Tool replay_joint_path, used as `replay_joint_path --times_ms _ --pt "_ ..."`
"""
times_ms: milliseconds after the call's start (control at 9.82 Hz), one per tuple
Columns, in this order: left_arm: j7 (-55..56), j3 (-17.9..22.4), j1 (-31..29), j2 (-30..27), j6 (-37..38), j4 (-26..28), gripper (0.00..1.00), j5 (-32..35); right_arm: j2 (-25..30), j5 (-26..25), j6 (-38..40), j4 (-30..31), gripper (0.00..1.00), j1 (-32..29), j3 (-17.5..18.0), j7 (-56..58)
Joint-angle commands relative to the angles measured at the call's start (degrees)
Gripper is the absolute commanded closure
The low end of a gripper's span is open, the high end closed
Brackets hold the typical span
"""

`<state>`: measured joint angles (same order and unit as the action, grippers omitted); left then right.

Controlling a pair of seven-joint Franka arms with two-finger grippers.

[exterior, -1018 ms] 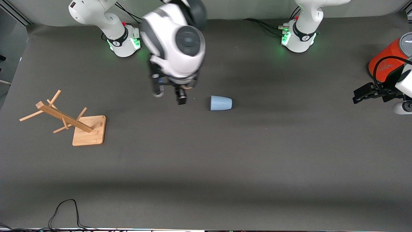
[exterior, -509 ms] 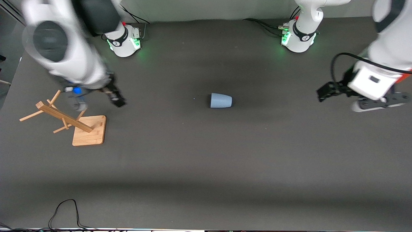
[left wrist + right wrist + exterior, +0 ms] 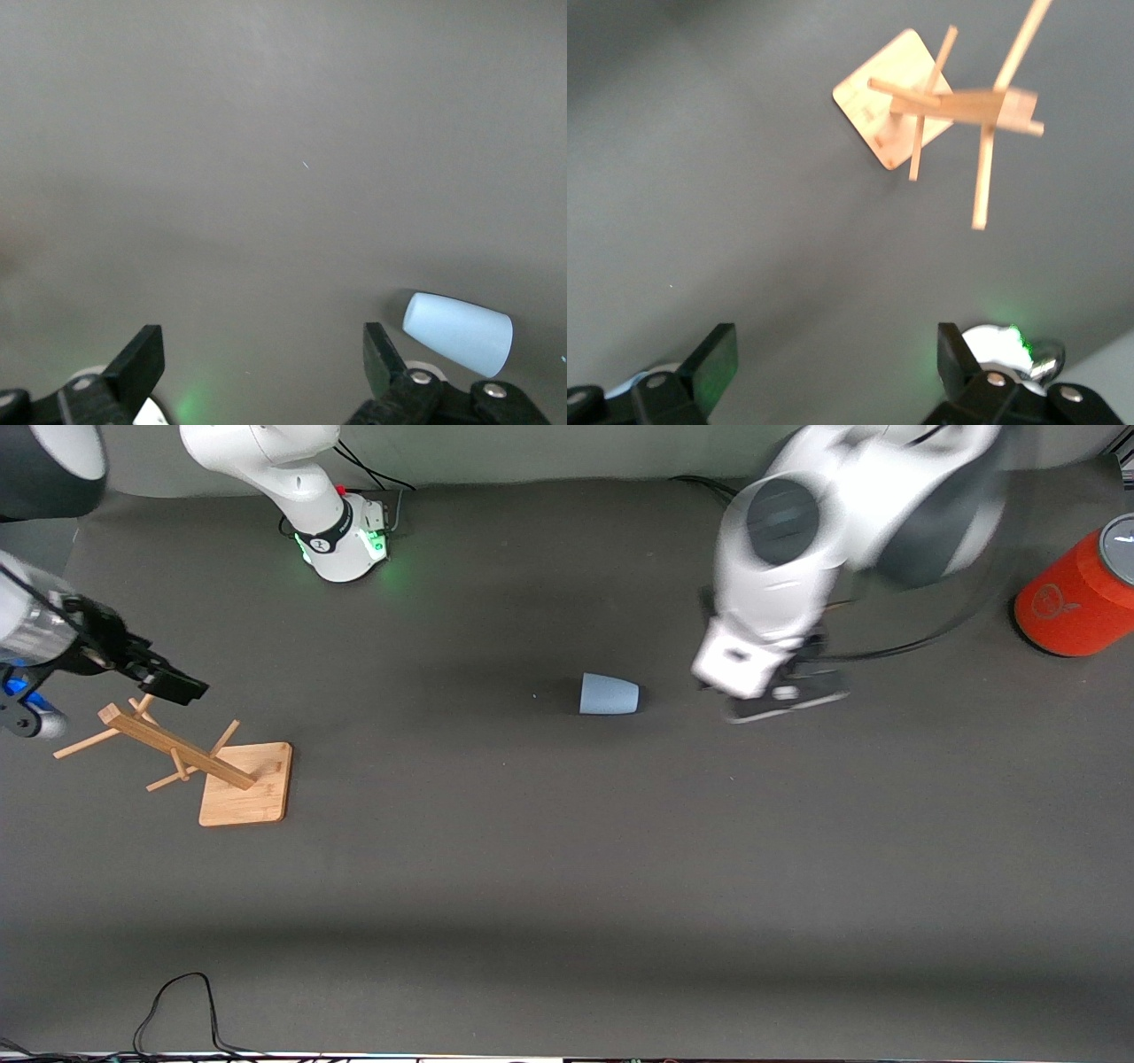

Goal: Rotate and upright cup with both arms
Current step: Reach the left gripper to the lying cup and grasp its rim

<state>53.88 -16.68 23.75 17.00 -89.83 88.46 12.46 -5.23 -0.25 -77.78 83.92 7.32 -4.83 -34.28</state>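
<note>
The pale-blue cup (image 3: 609, 694) lies on its side in the middle of the grey table, its wider rim toward the right arm's end. My left gripper (image 3: 753, 682) is over the table just beside the cup, on the side of the left arm's end. In the left wrist view the left gripper (image 3: 261, 359) is open and empty, with the cup (image 3: 458, 333) just outside one finger. My right gripper (image 3: 177, 682) is over the wooden rack, well away from the cup. It is open and empty in the right wrist view (image 3: 835, 359).
A wooden peg rack (image 3: 208, 766) on a square base stands at the right arm's end and shows in the right wrist view (image 3: 948, 97). A large orange cylinder with a grey lid (image 3: 1076, 598) stands at the left arm's end. A black cable (image 3: 177, 1001) lies at the table's near edge.
My right gripper swung from beside the cup out over the wooden rack. My left gripper swung from near the orange cylinder to beside the cup. The cup has moved a little toward the table's far edge.
</note>
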Motion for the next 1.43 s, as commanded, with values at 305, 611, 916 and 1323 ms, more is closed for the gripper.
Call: replay_joint_path --times_ms 305,611,916,1323 --pt "16.86 1.12 18.67 17.78 1.68 -8.82 0.00 9.06 2.60 0.34 -8.08 5.29 0.00 -5.56 1.93 24.83" --pt "21.08 1.30 24.67 23.95 1.59 -11.20 0.00 11.62 2.16 0.16 -10.63 5.90 0.00 -5.56 0.61 33.90" --pt "22.41 1.65 27.14 28.96 1.16 -14.98 0.00 13.47 2.33 0.07 -11.96 5.99 0.00 -5.82 0.61 36.21" --pt "23.12 1.65 27.23 31.70 1.15 -16.21 0.05 15.40 2.60 0.07 -11.87 5.99 0.00 -7.93 2.19 36.30"
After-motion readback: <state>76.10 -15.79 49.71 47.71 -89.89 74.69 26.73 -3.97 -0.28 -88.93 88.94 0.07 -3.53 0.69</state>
